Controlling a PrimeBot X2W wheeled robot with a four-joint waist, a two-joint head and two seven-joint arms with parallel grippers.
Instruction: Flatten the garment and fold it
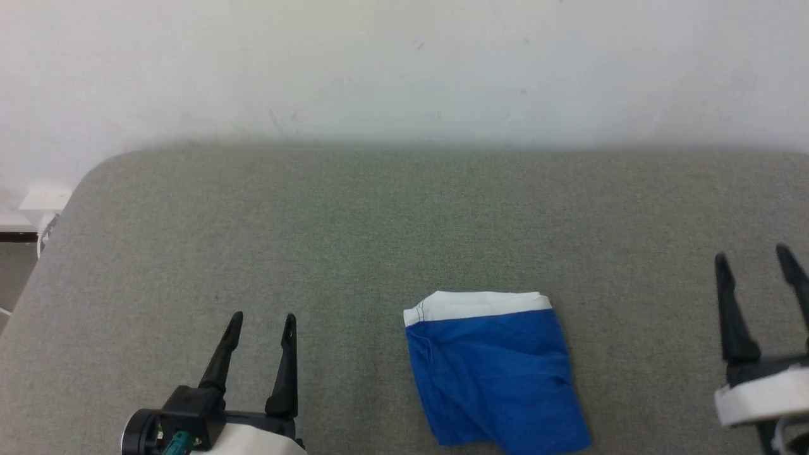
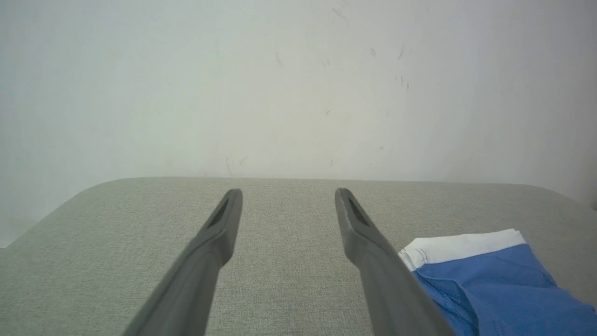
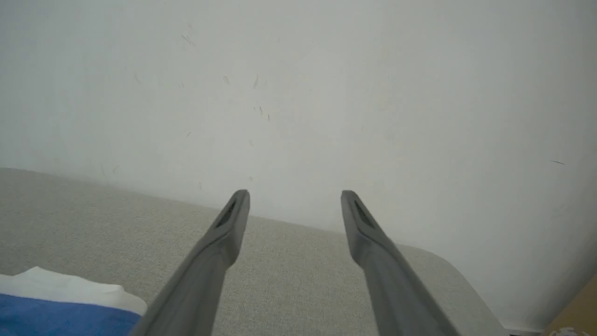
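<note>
The garment (image 1: 496, 373), bright blue with a white band along its far edge, lies folded into a compact rectangle on the grey table (image 1: 379, 221), near the front and slightly right of centre. My left gripper (image 1: 262, 319) hovers open to its left at the front, with nothing between its fingers. At the far right my right gripper (image 1: 755, 256) is also open and holds nothing. In the left wrist view the garment (image 2: 494, 284) lies to the right of my left gripper (image 2: 289, 193). The right wrist view has the garment (image 3: 60, 308) at lower left of my right gripper (image 3: 295, 195).
A plain white wall (image 1: 404, 63) rises behind the table's far edge. The table's far left corner (image 1: 101, 164) is rounded, and a white box (image 1: 44, 201) is mounted low on the wall beyond it. Bare grey cloth surrounds the garment on all sides.
</note>
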